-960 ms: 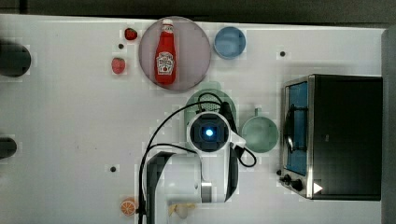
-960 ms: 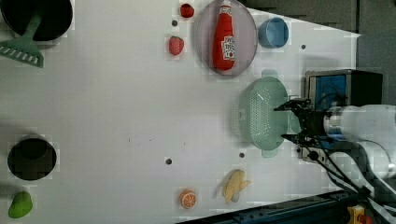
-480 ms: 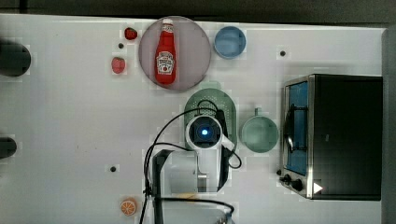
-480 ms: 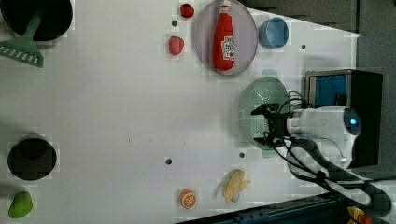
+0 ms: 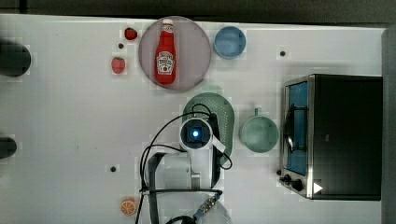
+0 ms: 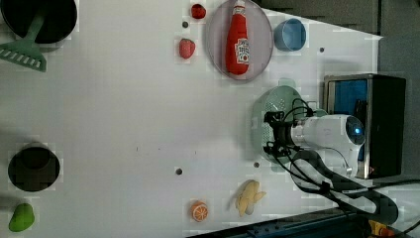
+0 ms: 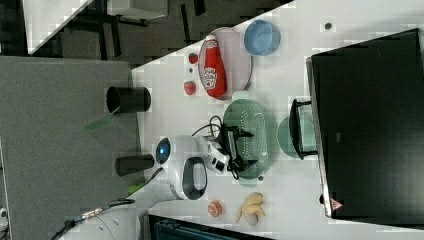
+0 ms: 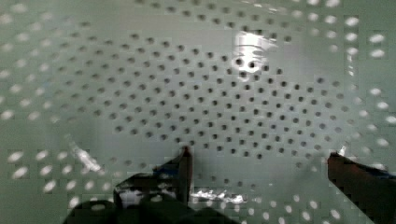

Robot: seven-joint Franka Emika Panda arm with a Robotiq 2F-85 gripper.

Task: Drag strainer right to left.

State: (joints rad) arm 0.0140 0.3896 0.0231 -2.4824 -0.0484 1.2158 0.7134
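A: where's the strainer [image 5: 223, 116]?

B: mid-bench [image 5: 70, 116] in the top view, pincer [image 8: 259, 163] spread wide inside it, gripping nothing.

A: neighbours?

B: green mug [image 5: 259, 134] at 3 o'clock, toaster oven [image 5: 343, 135] beyond, ketchup plate [image 5: 196, 51] at 11, banana [image 6: 249, 197] near the bench edge.

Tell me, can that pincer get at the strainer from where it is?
Probably yes. The open pincer already hangs inside the strainer, its fingertips close to the dotted floor, and nothing lies between them. The mug stands apart beside it.
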